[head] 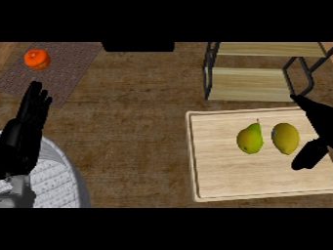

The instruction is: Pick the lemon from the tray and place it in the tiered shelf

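On tray [219, 185]: lemon [285, 138], pear [250, 138]; right hand [322, 132] spread beside lemon; left hand [25, 129] straight-fingered.

Counter [140, 122]: dark brown wood, visible grain, matt.
Tray [226, 180]: pale wood, fine grain, smooth, matt; raised rim.
Shelf [259, 73], behind the tray: light wooden boards in a thin dark frame that looks like metal.
Lemon [285, 138], on the tray: yellow skin, soft sheen.
Pear [250, 138], just left of the lemon: green-yellow, slightly glossy.
Mat [57, 73], far left of the tray: woven cloth, speckled, rough.
Orange [37, 59], on the mat: glossy.
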